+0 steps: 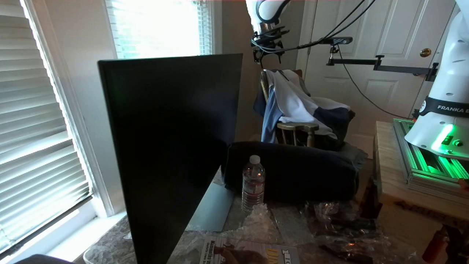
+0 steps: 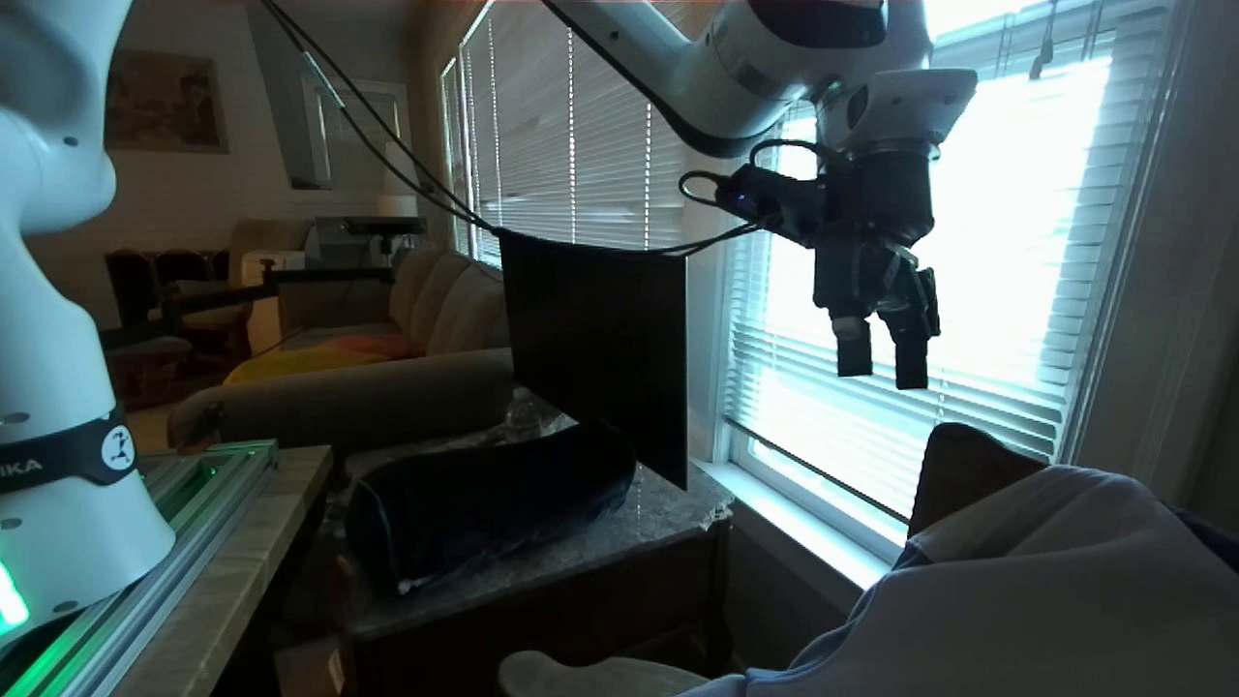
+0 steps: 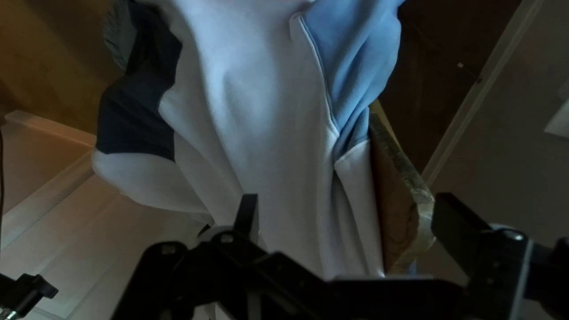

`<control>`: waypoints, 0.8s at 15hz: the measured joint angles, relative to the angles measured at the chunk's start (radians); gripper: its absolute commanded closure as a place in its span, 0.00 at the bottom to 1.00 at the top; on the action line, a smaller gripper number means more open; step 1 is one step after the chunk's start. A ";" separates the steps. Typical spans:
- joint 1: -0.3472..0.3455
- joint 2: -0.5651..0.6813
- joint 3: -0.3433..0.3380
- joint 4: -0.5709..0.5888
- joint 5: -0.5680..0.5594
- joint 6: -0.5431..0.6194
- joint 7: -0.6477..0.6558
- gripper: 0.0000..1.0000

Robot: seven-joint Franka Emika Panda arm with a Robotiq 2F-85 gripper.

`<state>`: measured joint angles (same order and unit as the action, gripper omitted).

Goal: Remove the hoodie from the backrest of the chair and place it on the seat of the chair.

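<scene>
Wrist view shows jaws spread, the hoodie (image 3: 271, 111) over the backrest (image 3: 397, 209) between door (image 3: 106, 240) and wall (image 3: 502, 173).

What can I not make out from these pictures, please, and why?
Part of the hoodie: cut off by the bottom and right edges in an exterior view.
Seat of the chair: seems hidden by the hoodie and dark roll in an exterior view.
Most of the backrest: under the hoodie in the wrist view.
Words on the bottle: too small in an exterior view.

I can read FRANKA on the black band (image 1: 449, 107) round the robot's base (image 1: 450, 87) over there; that magazine (image 1: 253, 252) is too blurred to make out
</scene>
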<state>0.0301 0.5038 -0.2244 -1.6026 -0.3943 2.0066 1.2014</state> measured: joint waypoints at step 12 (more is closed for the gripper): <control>-0.060 0.164 -0.009 0.199 0.005 0.003 -0.049 0.00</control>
<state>-0.0303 0.6676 -0.2333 -1.4034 -0.3889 2.0093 1.1523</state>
